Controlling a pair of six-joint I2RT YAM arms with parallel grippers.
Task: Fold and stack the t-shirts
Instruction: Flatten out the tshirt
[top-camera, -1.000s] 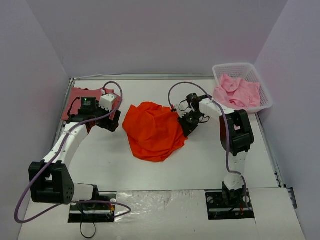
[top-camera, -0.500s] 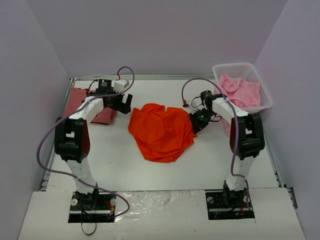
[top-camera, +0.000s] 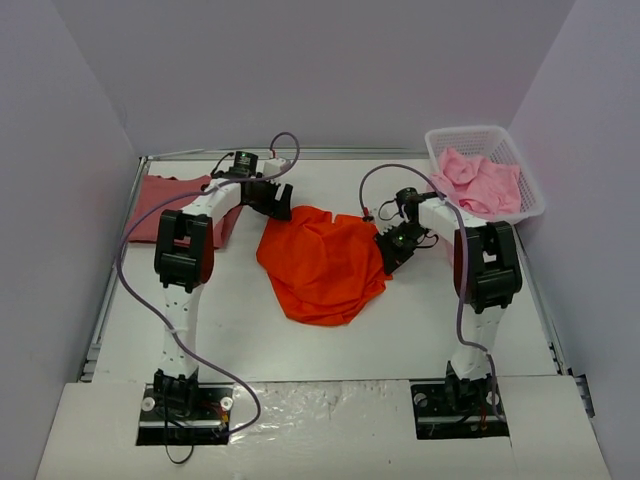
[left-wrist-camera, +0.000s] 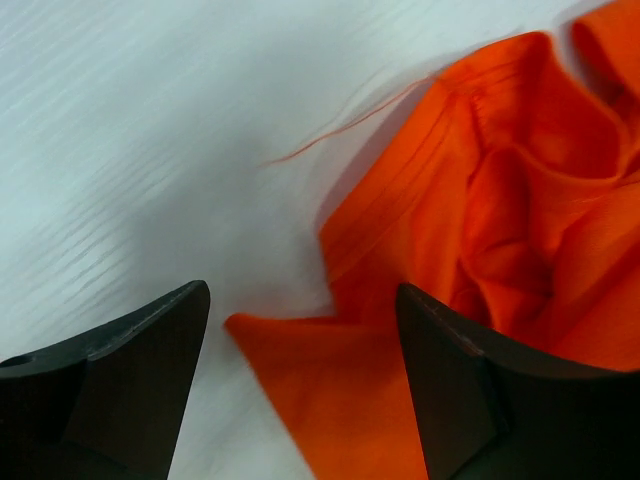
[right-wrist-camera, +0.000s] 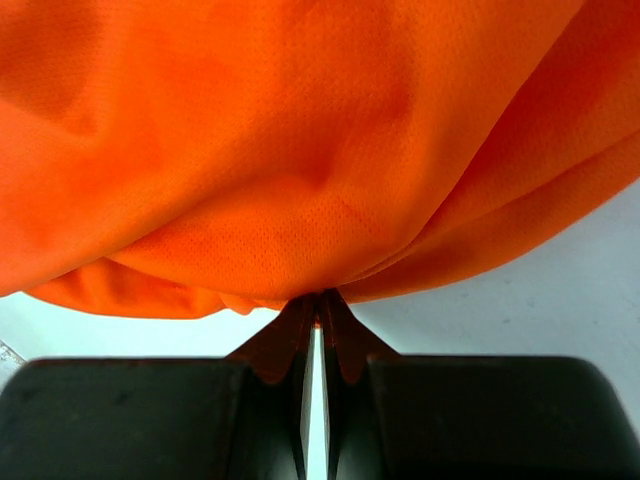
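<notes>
Your right gripper (right-wrist-camera: 318, 300) is clamped on the edge of the orange-red t-shirt (top-camera: 320, 265), which lies crumpled in the middle of the table (top-camera: 230, 310); your left gripper (left-wrist-camera: 302, 295) hangs open astride a far corner, presumably so you can pull it flat.

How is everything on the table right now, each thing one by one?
orange t-shirt: crumpled, pinched at one edge
rose-red t-shirt: lying flat, untouched
basket: upright, holding shirts
pink t-shirts: bunched in basket
left end effector: open, over orange corner
right end effector: shut on orange t-shirt
</notes>
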